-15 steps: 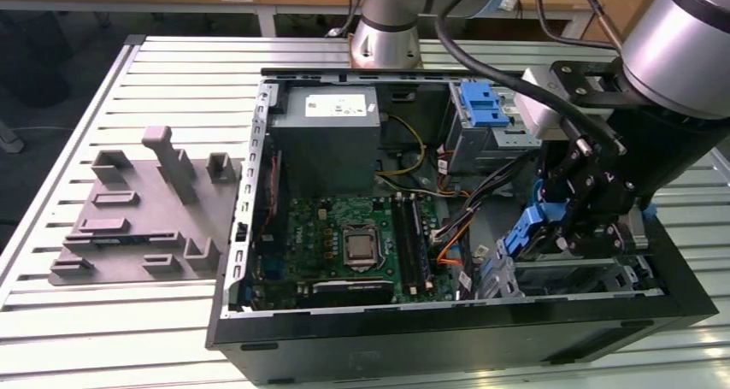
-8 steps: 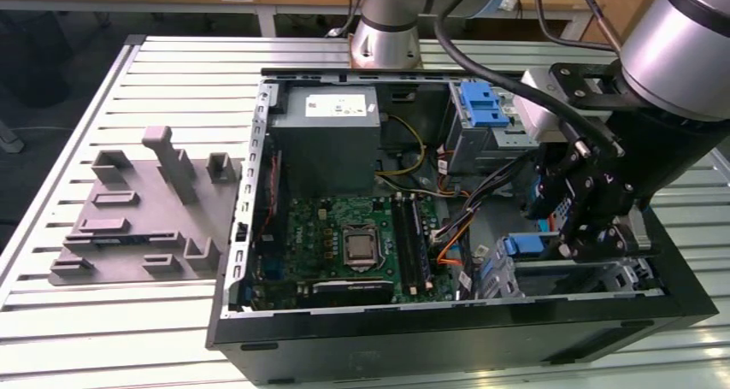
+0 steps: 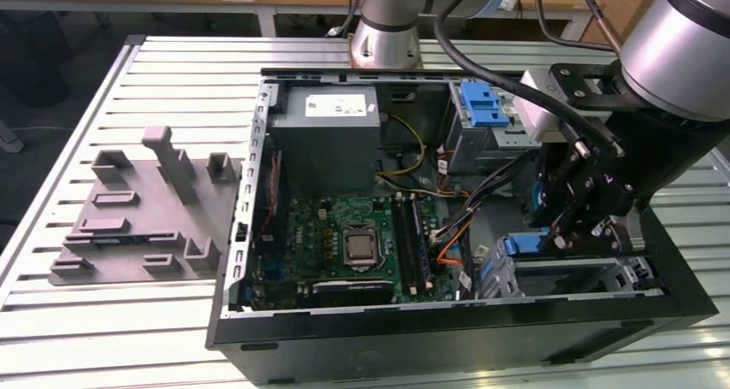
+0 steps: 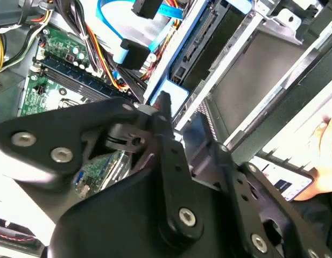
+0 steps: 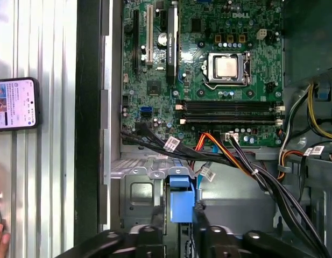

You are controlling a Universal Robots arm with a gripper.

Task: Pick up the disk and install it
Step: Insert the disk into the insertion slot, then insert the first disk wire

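1. Three cameras cover the open computer case [image 3: 456,342]. In the exterior view I see the pincer [image 3: 582,239] low at the drive cage [image 3: 593,278], on that view's right.
2. The first wrist view shows the pincer [image 5: 182,220] closing on the disk [image 5: 182,207], which stands edge-on in the cage with its blue rail showing.
3. The disk's label face is hidden.
4. Both wrist views catch a phone [image 5: 14,105] on the surface [image 5: 53,161].
5. The grey box's white sticker [image 3: 334,107] is too small to read.
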